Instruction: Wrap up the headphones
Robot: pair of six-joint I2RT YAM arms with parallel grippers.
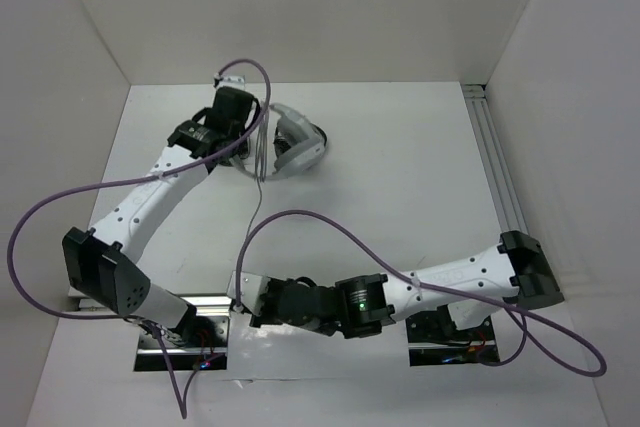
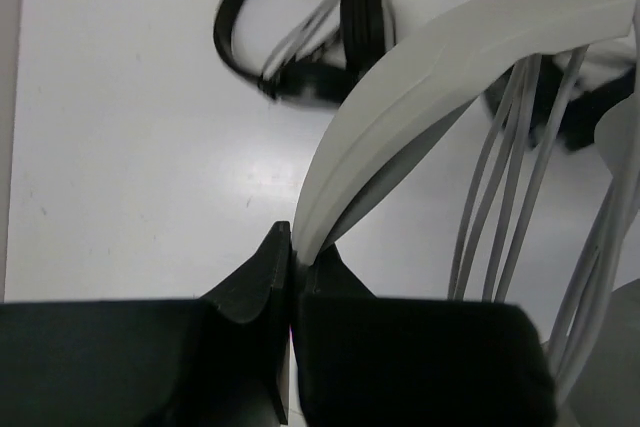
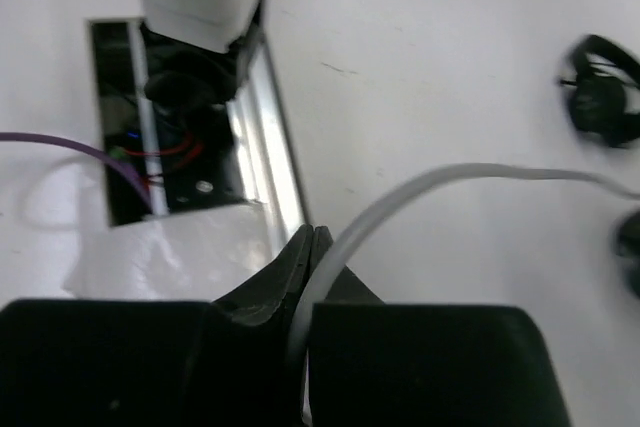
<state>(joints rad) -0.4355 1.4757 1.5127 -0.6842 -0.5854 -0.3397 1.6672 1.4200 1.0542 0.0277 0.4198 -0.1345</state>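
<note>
Both my claws grasp: left claw [image 2: 292, 247] the headphones' [image 1: 298, 147] stiff headband [image 2: 440, 47], right claw [image 3: 312, 242] the limp, probably slippery cable [image 3: 450, 179].

The headphones [image 1: 298, 150] are held up above the table [image 1: 410, 187].

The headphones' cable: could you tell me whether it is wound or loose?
Partly wound: several cable loops hang over the headband; the right gripper pinches its tail.

White table [image 1: 400, 187] with black headphones [image 2: 300, 37]
</note>
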